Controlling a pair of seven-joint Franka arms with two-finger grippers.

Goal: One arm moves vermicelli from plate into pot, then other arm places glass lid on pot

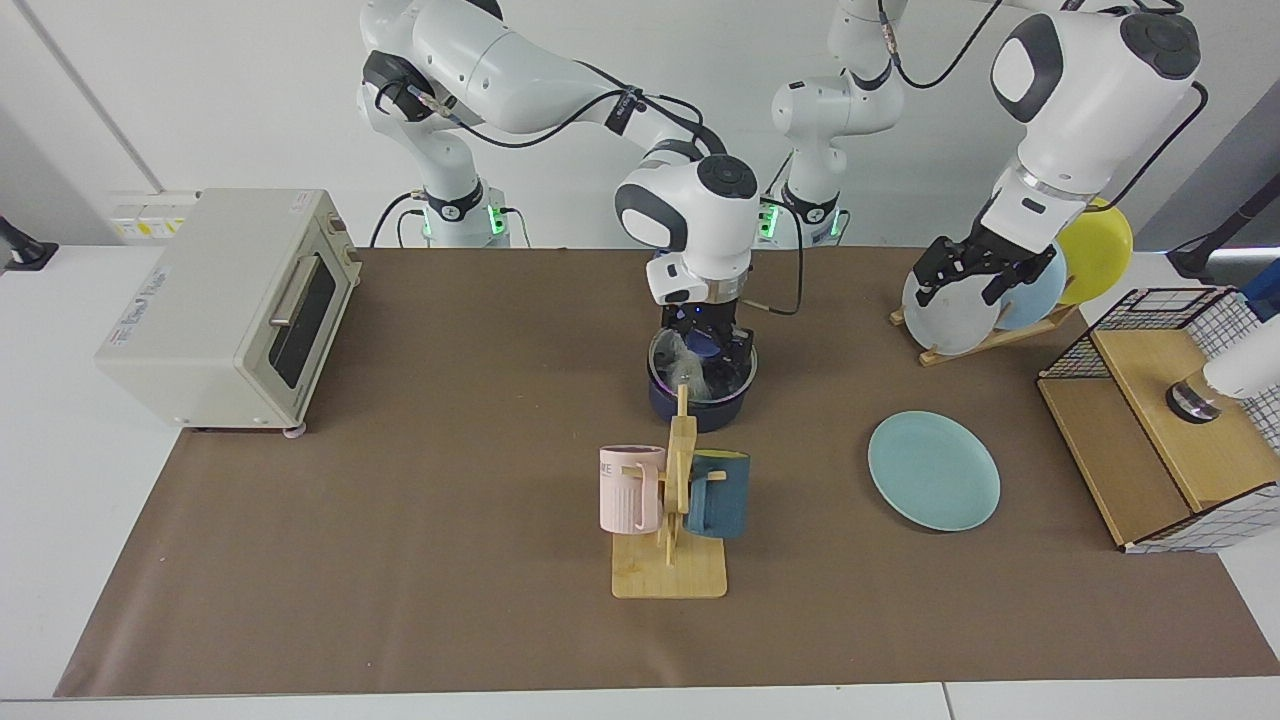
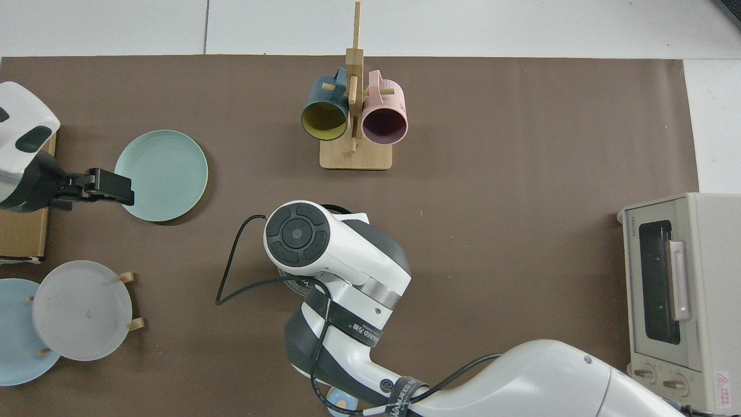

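A matt brown paper-like sheet [image 1: 400, 560] covers the table. The mug stand [image 1: 672, 560] is pale unfinished wood, and the arms' [image 2: 347, 255] shells are glossy white plastic. The glass lid [image 1: 700, 365] looks clear and shiny, though glare blurs it.

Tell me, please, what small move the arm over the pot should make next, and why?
Probably open and lift straight up. The right gripper is at the blue knob of the glass lid, which looks seated level on the pot, with the vermicelli inside under the glass. The plate is bare. The left gripper waits raised near the racked plates.
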